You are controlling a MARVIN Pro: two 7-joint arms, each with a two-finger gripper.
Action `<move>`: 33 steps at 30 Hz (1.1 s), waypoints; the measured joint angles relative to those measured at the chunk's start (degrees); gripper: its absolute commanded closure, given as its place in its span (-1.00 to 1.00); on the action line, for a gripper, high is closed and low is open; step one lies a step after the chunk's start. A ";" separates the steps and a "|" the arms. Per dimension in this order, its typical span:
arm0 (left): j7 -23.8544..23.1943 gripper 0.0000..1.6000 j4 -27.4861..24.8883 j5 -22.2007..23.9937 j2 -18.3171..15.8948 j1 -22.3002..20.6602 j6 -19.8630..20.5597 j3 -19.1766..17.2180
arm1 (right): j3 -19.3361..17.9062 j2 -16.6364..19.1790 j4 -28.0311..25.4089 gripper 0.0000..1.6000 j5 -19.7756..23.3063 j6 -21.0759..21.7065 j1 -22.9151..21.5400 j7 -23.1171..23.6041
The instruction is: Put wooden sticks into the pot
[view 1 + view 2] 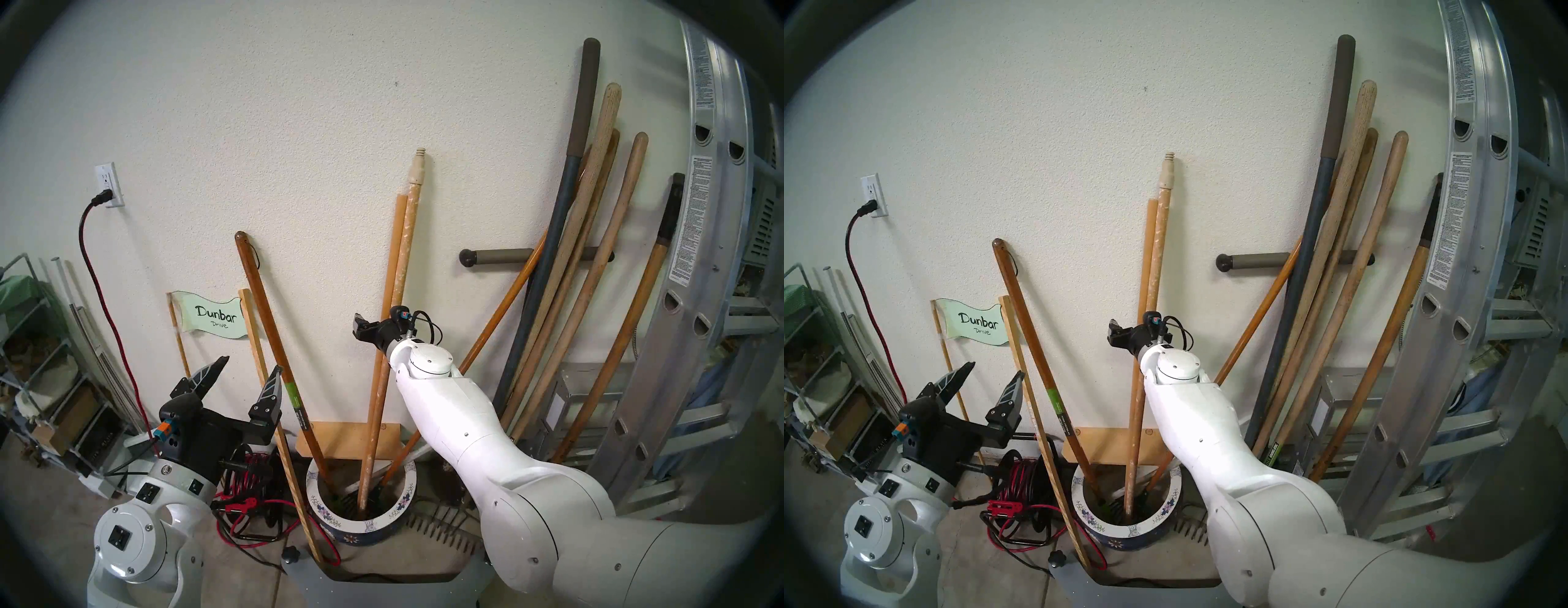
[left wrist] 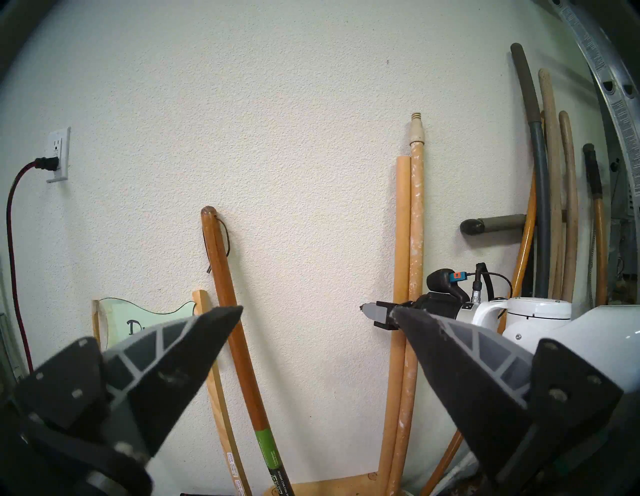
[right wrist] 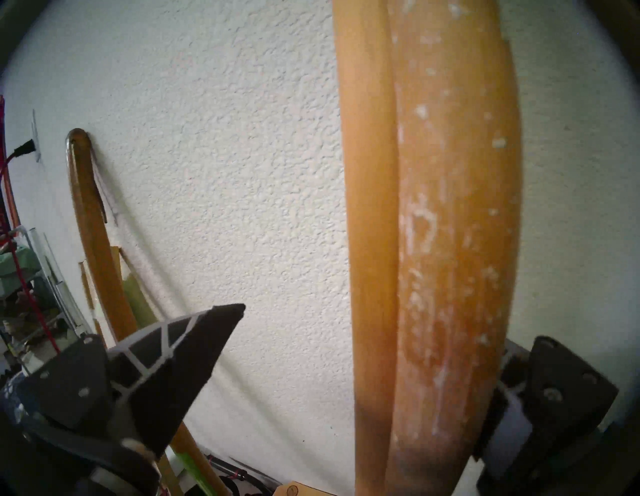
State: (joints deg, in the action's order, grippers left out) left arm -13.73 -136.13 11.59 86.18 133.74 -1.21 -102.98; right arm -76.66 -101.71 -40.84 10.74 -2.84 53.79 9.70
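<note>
Sticks [image 1: 384, 339] stand in pot [image 1: 322, 507] — right gripper [image 3: 381, 346] astride (jaws apart).

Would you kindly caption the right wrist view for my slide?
Open right gripper around two wooden sticks leaning against the wall.

The two head cameras are looking down from above at the wall [image 1: 297, 106], with the pot [image 1: 360, 524] sitting at six o'clock in both. The left wrist camera is facing the same wall level, from farther back. The right wrist camera is pressing close on the two sticks [image 3: 429, 242], filling three o'clock; all four views are sharing them.
</note>
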 measured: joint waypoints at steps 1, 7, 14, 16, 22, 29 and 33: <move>0.00 -1.00 0.00 0.00 0.00 0.00 0.00 0.00 | 0.18 -0.18 0.21 -1.00 -0.24 -0.10 -0.12 0.02; 0.02 -1.00 0.00 0.00 -0.02 0.01 -0.01 0.01 | 0.62 -1.17 1.43 -1.00 -0.99 -0.49 -0.72 0.02; 0.03 -1.00 0.00 0.01 -0.04 0.01 -0.01 0.01 | 0.72 -2.07 2.97 -1.00 -1.38 -0.73 -1.51 0.58; 0.03 -1.00 0.00 0.01 -0.04 0.01 -0.01 0.01 | 0.72 -2.30 3.32 -1.00 -1.55 -0.83 -1.68 0.60; 0.04 -1.00 0.00 0.02 -0.06 0.02 -0.02 0.01 | 0.70 -3.00 5.68 -1.00 -2.23 -1.67 -2.60 -1.01; 0.05 -1.00 0.00 0.03 -0.07 0.03 -0.02 0.02 | 0.61 -3.20 6.34 -1.00 -2.48 -2.16 -2.82 -1.88; 0.06 -1.00 0.00 0.04 -0.08 0.03 -0.02 0.02 | 0.60 -3.09 4.27 -1.00 -2.48 -2.04 -1.86 -1.81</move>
State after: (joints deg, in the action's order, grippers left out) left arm -13.67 -136.13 11.63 86.09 133.77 -1.23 -102.95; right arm -76.05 -104.80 -36.56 8.26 -4.88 51.93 7.89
